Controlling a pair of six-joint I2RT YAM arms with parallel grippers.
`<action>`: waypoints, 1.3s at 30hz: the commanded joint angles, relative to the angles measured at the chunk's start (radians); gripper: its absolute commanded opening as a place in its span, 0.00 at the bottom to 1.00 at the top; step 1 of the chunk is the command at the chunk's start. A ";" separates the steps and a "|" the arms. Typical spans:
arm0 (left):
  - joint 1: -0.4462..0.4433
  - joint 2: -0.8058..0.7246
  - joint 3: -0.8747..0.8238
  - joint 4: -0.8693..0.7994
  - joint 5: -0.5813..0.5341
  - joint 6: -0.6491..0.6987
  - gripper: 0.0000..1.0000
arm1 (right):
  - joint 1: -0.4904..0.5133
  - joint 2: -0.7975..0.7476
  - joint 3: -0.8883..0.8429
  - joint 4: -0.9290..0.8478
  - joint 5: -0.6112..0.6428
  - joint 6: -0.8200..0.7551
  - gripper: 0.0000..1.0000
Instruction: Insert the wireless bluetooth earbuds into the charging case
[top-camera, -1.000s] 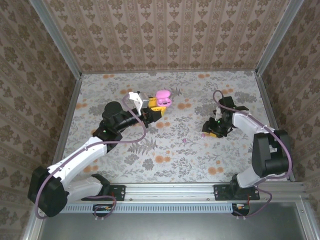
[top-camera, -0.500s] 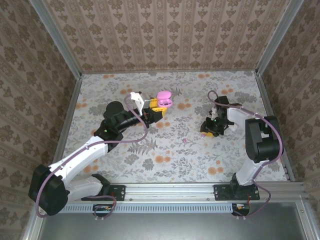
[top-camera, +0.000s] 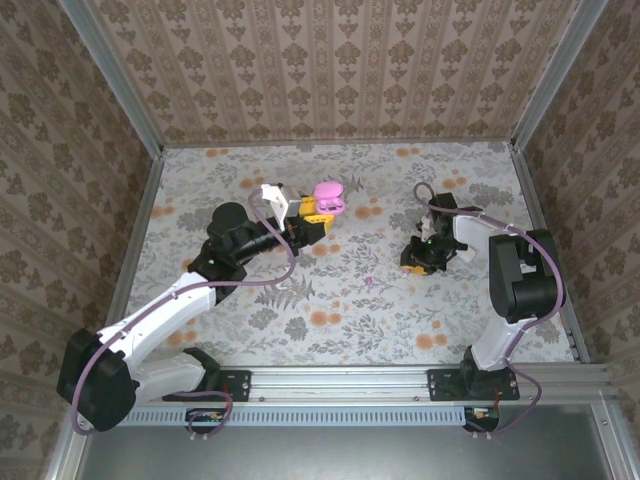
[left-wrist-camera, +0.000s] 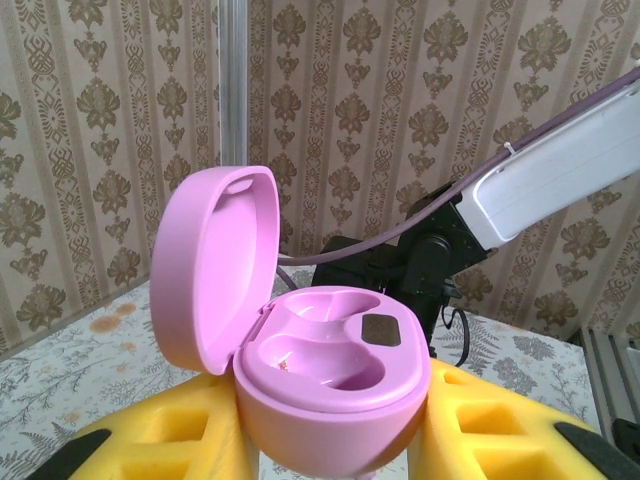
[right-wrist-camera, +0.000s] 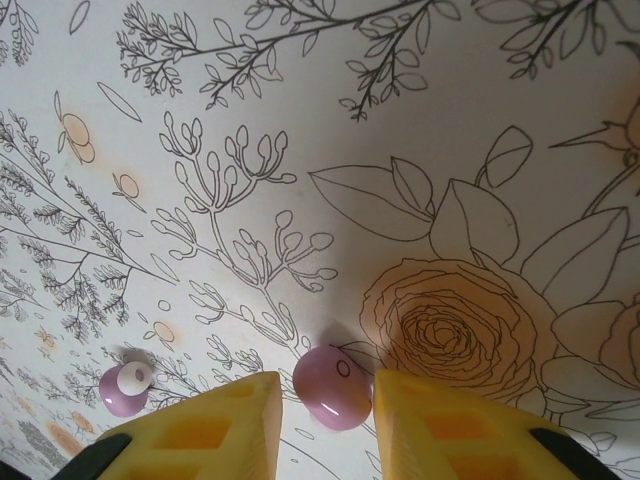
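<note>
My left gripper (top-camera: 318, 212) is shut on the pink charging case (top-camera: 328, 196) and holds it up over the far middle of the table. The case (left-wrist-camera: 330, 370) sits between the yellow fingers (left-wrist-camera: 150, 440) with its lid tipped open to the left and both wells bare. At mid right, my right gripper (top-camera: 412, 258) is down on the table. One pinkish-purple earbud (right-wrist-camera: 332, 388) lies between that gripper's (right-wrist-camera: 328, 420) narrowed jaws. The right finger (right-wrist-camera: 440, 420) touches it, and a thin gap shows at the left finger. A second earbud (right-wrist-camera: 125, 387) lies to the left (top-camera: 371, 283).
The table (top-camera: 330, 310) carries a floral cloth with orange flower prints. Patterned walls and metal posts close in three sides, and a rail (top-camera: 350, 380) runs along the near edge. The right arm (left-wrist-camera: 560, 170) crosses behind the case in the left wrist view.
My right gripper shifted slightly left onto the table and its jaws narrowed round the earbud. The left gripper with the case has hardly moved.
</note>
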 joint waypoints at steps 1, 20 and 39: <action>-0.007 -0.010 0.032 -0.010 0.004 0.010 0.36 | -0.001 0.017 0.002 -0.014 -0.019 -0.012 0.32; -0.007 -0.022 0.027 -0.024 -0.006 0.018 0.36 | 0.009 0.049 0.023 -0.022 -0.013 -0.005 0.29; -0.007 -0.017 0.030 -0.028 -0.009 0.020 0.36 | 0.047 0.090 0.078 -0.087 0.059 -0.012 0.27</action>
